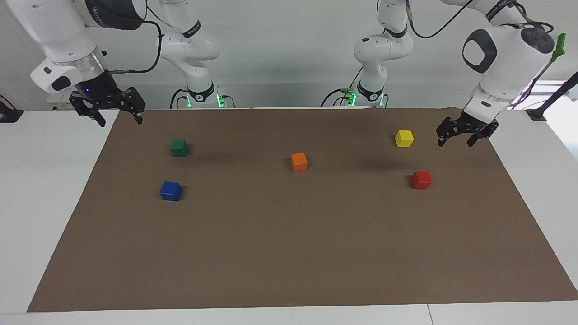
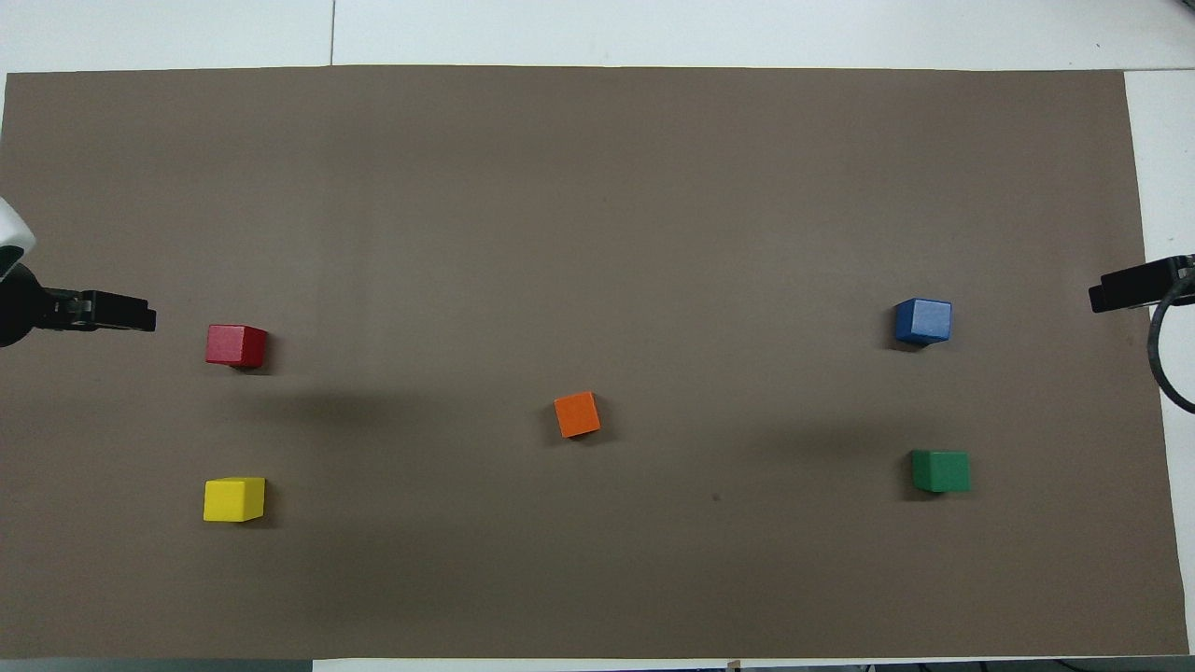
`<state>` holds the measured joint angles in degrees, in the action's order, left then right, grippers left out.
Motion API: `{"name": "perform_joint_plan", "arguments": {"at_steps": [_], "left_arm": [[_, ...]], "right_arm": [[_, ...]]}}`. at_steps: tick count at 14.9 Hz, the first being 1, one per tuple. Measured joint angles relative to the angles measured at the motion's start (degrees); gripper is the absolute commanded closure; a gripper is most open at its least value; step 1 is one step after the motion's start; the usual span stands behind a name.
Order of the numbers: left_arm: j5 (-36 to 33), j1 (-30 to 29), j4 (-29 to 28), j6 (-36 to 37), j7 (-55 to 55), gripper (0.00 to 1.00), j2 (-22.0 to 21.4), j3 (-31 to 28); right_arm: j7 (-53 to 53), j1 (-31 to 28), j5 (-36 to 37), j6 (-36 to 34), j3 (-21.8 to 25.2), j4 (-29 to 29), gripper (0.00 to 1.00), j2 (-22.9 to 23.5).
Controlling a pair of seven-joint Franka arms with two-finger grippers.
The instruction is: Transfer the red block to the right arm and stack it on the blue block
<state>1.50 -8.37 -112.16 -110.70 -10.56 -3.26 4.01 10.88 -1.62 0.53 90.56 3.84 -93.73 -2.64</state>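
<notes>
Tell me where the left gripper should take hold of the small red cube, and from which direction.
Probably from straight above, the open left gripper closing on two opposite vertical faces of the small red cube. It sits flat on the brown mat with nothing touching it; the yellow cube lies well apart, nearer the robots.

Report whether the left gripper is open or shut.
Open. The left gripper hangs empty over the mat's edge, fingertips spread apart, short of the red block.
</notes>
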Motion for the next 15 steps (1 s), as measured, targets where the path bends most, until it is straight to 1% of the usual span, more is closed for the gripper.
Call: {"name": "perform_joint_plan", "arguments": {"at_steps": [5,9,12,15], "left_arm": [[-0.07,0.22,-7.43,-11.45,-0.18,0.00,2.39,0.22],[-0.94,0.45,-9.89,-16.87,-0.51,0.00,5.45,0.24],[-1.02,0.64,-12.10,-20.68,-0.51,0.00,6.40,0.51],[-1.04,0.64,-13.06,-22.69,-0.51,0.00,7.27,0.49]], "right_arm": [[2.60,-3.40,-8.33,-0.37,0.06,-0.69,0.00,-0.16],[2.82,-3.79,-14.25,-0.41,0.07,-1.97,0.00,-0.22],[3.40,-5.08,-18.99,0.00,0.13,-4.90,0.00,-0.25],[7.85,-5.49,-22.69,2.86,0.14,-7.53,0.00,-0.31]]}}
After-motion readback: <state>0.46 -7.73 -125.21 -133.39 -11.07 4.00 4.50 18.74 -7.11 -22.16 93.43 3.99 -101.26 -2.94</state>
